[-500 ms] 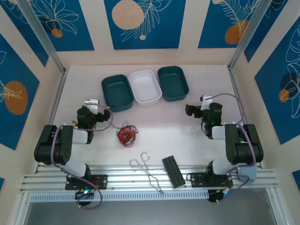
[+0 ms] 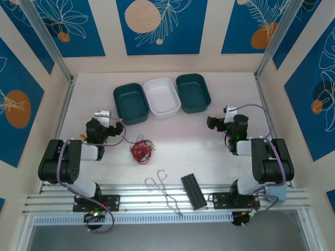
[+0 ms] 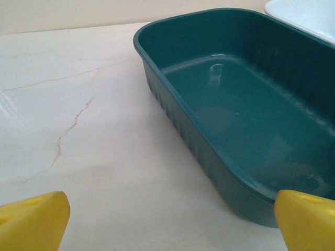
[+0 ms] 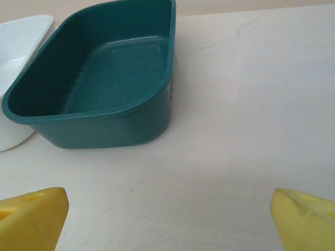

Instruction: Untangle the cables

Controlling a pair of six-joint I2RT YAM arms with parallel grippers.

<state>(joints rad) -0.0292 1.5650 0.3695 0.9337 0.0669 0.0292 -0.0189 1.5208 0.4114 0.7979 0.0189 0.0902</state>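
The cables (image 2: 142, 149) lie in one small tangled clump, mostly red with dark strands, on the table's near middle. My left gripper (image 2: 120, 127) rests low to the clump's upper left, a short gap away, open and holding nothing. Its yellow fingertips (image 3: 34, 219) stand wide apart over bare table, facing the left teal tray (image 3: 235, 104). My right gripper (image 2: 210, 123) sits far to the right of the clump, open too, with yellow fingertips (image 4: 303, 217) wide apart in front of the right teal tray (image 4: 104, 78).
Three trays stand in a row at the back: teal (image 2: 130, 103), white (image 2: 162, 96), teal (image 2: 193, 92). Metal tongs (image 2: 163, 189) and a black ridged bar (image 2: 193, 191) lie near the front rail. Walls close in on both sides.
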